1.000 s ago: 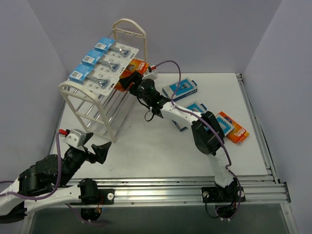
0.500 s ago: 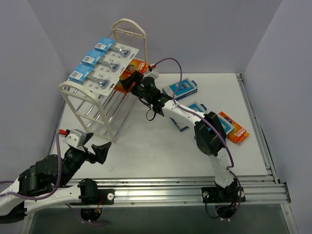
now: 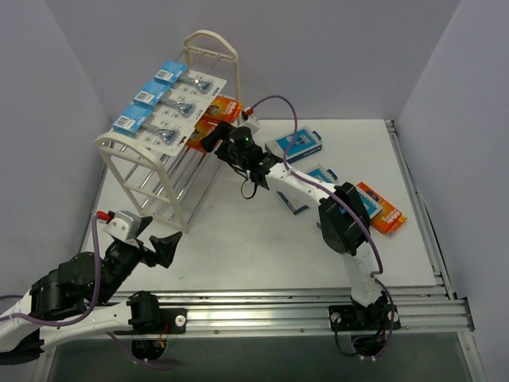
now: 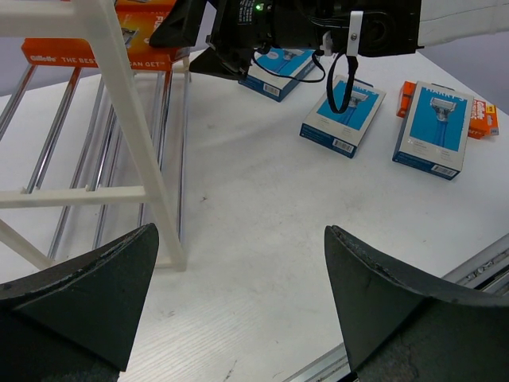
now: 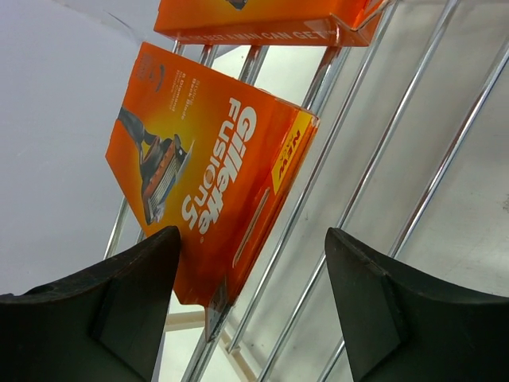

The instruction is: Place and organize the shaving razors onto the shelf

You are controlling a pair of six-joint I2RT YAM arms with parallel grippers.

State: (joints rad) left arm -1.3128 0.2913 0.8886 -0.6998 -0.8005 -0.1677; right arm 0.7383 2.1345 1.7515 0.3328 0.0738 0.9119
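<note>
Right wrist: glossy orange box (image 5: 207, 175) leans on thin chrome shelf rods (image 5: 347, 171).

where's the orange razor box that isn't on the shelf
Top view: the orange box lies flat on the table near its right edge, beside a blue-and-white box, far from the shelf.

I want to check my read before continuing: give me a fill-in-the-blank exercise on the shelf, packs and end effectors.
1. The top tier of the shelf holds ___ white blister cards.
2. On the table lie ___ blue-and-white boxes and one orange box.
3. The Gillette box before the right end effector is coloured ___.
4. The left end effector has its jaws ___.
Missing words: three; three; orange; open.
</note>
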